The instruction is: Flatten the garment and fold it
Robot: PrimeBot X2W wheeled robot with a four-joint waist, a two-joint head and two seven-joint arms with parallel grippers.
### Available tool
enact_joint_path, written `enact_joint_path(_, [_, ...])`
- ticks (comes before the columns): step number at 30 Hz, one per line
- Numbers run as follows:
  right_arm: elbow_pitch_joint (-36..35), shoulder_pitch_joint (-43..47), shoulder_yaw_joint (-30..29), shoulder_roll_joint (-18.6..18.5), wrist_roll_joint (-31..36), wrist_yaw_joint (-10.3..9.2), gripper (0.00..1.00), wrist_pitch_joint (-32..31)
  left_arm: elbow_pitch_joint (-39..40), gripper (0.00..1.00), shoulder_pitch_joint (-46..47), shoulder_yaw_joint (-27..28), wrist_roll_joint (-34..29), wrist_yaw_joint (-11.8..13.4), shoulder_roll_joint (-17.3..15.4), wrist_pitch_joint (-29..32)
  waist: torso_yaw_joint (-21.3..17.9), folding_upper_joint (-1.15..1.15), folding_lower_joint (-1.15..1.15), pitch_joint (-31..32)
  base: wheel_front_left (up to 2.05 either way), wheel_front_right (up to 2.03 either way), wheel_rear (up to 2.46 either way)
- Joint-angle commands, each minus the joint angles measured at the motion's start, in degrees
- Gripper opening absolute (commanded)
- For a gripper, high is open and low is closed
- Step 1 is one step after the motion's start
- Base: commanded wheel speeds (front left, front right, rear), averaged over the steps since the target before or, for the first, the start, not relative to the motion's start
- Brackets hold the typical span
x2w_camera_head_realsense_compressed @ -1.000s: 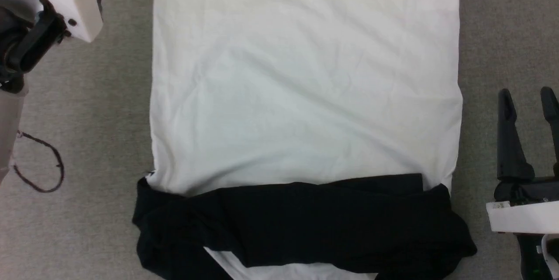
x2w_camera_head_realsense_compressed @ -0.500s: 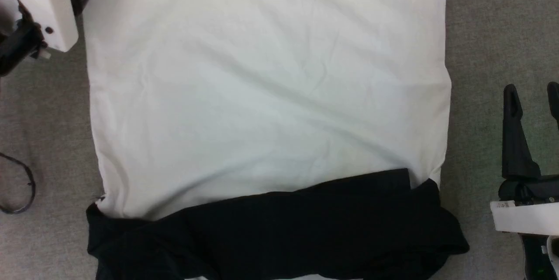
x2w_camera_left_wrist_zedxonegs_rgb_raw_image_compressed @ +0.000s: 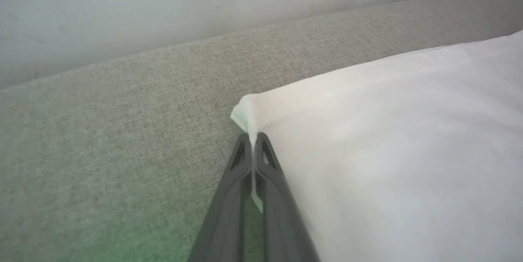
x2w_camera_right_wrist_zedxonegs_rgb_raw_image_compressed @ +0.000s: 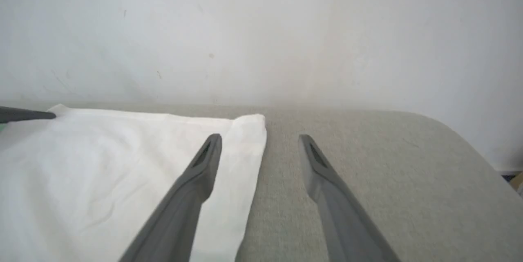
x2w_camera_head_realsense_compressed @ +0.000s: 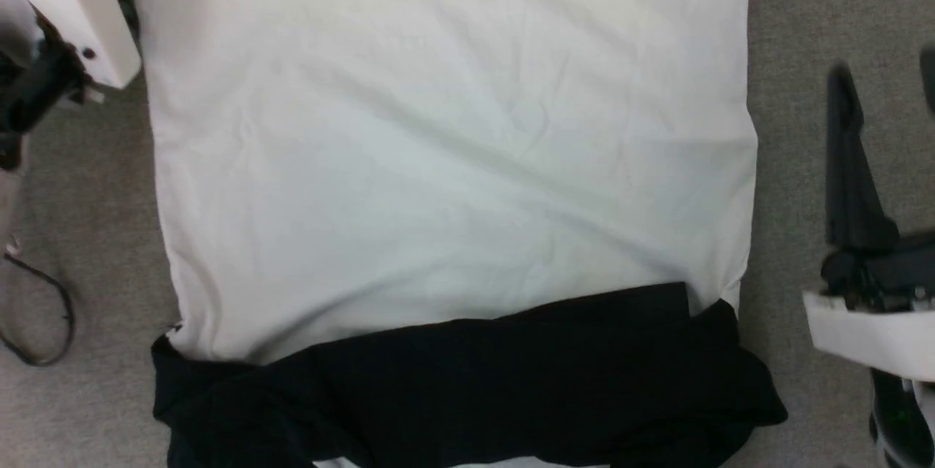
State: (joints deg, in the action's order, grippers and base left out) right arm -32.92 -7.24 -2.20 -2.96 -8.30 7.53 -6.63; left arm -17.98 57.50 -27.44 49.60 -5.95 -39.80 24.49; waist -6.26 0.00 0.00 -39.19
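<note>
The garment (x2w_camera_head_realsense_compressed: 453, 161) lies spread on the grey surface (x2w_camera_head_realsense_compressed: 803, 30), white body up. Its black sleeves (x2w_camera_head_realsense_compressed: 467, 380) are folded across the end nearest the robot. Its long axis runs away from the robot, and the far edge passes out of the top of the head view.

The far-left corner (x2w_camera_left_wrist_zedxonegs_rgb_raw_image_compressed: 245, 110) is pinched in the left gripper (x2w_camera_left_wrist_zedxonegs_rgb_raw_image_compressed: 253, 143). Those fingers are clenched tip to tip, with a sliver of white cloth showing between them.

The far-right corner (x2w_camera_right_wrist_zedxonegs_rgb_raw_image_compressed: 251, 123) is free and lies flat. The right gripper (x2w_camera_right_wrist_zedxonegs_rgb_raw_image_compressed: 259, 137) is released, its fingers spread wide and both to the right of the garment's right edge. The left finger (x2w_camera_right_wrist_zedxonegs_rgb_raw_image_compressed: 204, 160) is over bare surface and so is the right one (x2w_camera_right_wrist_zedxonegs_rgb_raw_image_compressed: 322, 172); neither touches down.

The free corner lies just ahead of the fingertips and a little to the left of the gap's middle, so the right arm is plainly the nearer one for it. As I judge it, the next move depends on that offset: a short reach forward with a slight shift left, down to the surface, then a pinch. Both far corners would then be held and the edge between them could be drawn taut or carried toward the sleeves. A straight closure from here would catch no cloth.
</note>
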Motion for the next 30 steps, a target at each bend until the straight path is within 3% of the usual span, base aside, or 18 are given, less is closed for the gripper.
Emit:
enact_joint_path(1, [-2.50,-4.88,1.94,-0.33,2.08,-0.04,1.00,-2.01,-0.85,0.00,-2.19,-0.45,0.18,0.20,0.72,-0.63,1.34,0.00,0.00,2.09,0.00,0.00,0.00])
enact_joint_path(2, [-2.50,-4.88,1.94,-0.33,2.08,-0.04,1.00,-2.01,-0.85,0.00,-2.19,-0.45,0.18,0.20,0.72,-0.63,1.34,0.00,0.00,2.09,0.00,0.00,0.00])
enact_joint_path(6, [-4.64,-18.64,5.94,-4.22,2.95,-0.04,1.00,-9.68,-1.17,0.00,-3.24,-0.07,1.29,0.54,2.64,-2.49,2.65,0.00,0.00,4.23,0.00,0.00,0.00])
enact_joint_path(11, [2.38,-34.85,8.30,-7.70,2.63,-0.04,1.00,-18.05,-1.10,0.00,-3.47,-0.31,1.72,0.59,4.18,-3.61,4.50,0.00,0.00,4.90,0.00,0.00,0.00])
enact_joint_path(16, [15.84,-42.36,5.42,-3.57,1.16,-0.04,1.00,-26.07,-1.02,0.00,-2.95,-0.42,1.77,0.61,4.94,-4.24,6.06,0.00,0.00,3.85,0.00,0.00,0.00])
enact_joint_path(21, [27.63,-44.79,0.54,-1.69,4.23,-0.04,1.00,-31.10,-0.91,0.00,-1.85,-0.91,1.62,0.69,6.18,-4.50,7.67,0.00,0.00,2.23,0.00,0.00,0.00])
enact_joint_path(30, [37.84,-44.88,-4.37,-0.49,10.69,-0.04,1.00,-35.53,-0.56,0.00,-0.56,-1.71,1.44,0.82,7.71,-4.65,9.26,0.00,0.00,-0.09,0.00,0.00,0.00])
